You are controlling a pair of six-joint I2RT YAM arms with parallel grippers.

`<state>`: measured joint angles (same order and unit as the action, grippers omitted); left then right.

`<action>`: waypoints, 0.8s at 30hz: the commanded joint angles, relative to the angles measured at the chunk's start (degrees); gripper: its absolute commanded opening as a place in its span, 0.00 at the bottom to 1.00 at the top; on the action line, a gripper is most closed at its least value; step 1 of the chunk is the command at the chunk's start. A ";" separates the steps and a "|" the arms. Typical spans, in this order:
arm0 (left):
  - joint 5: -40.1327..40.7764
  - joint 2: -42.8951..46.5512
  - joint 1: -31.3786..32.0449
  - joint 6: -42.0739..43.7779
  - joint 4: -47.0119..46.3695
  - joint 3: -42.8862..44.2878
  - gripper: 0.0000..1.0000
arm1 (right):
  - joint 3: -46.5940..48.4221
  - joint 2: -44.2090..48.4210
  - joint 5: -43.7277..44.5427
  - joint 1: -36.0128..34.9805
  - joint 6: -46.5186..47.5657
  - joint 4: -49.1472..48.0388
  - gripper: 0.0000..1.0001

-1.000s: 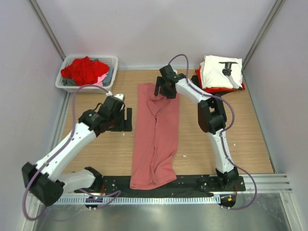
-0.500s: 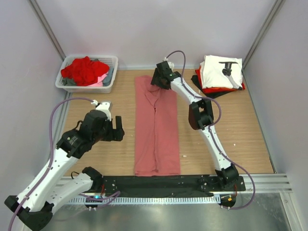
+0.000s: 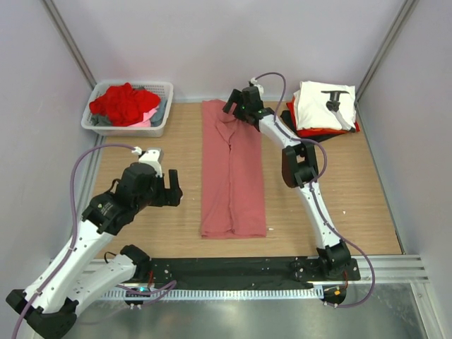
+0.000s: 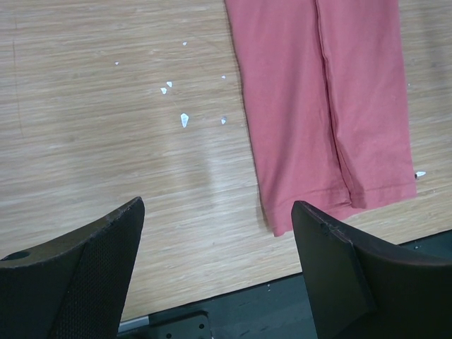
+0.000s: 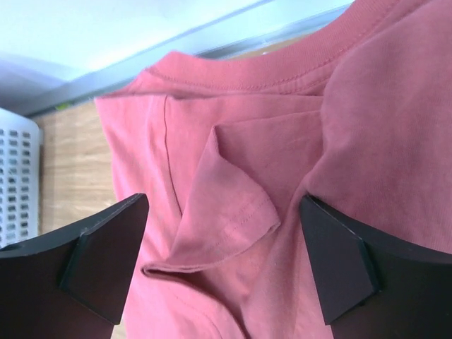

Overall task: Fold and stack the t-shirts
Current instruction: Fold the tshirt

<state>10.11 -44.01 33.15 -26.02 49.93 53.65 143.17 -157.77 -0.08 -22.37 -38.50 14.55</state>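
Salmon-pink t-shirt [image 3: 232,173] lies in a long folded strip, centre frame. Right gripper [image 5: 222,205] over its collar end, upper centre, fingers apart. Left gripper [image 4: 217,212] left of strip, fingers apart, empty.

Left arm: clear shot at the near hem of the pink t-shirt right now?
Probably yes. The left gripper hangs open beside the salmon-pink t-shirt, with only bare wooden table between them; nothing lies in the way.
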 commanded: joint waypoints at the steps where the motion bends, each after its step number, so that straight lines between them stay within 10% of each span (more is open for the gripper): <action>1: 0.97 -0.37 -0.01 0.71 -2.21 -0.03 0.86 | -5.79 7.99 -0.98 0.22 4.22 2.41 0.97; 9: 3.43 -4.24 -0.10 -3.76 -0.01 1.54 0.84 | -14.65 30.30 -1.15 0.05 7.91 10.94 1.00; 24: -12.23 -13.74 1.57 -23.63 -15.39 -14.97 0.74 | -96.38 92.27 -1.22 -3.46 -4.47 15.86 0.95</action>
<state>-0.10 -58.81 34.13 -44.71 39.79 39.72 57.28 -68.49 1.10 -24.32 -37.98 26.15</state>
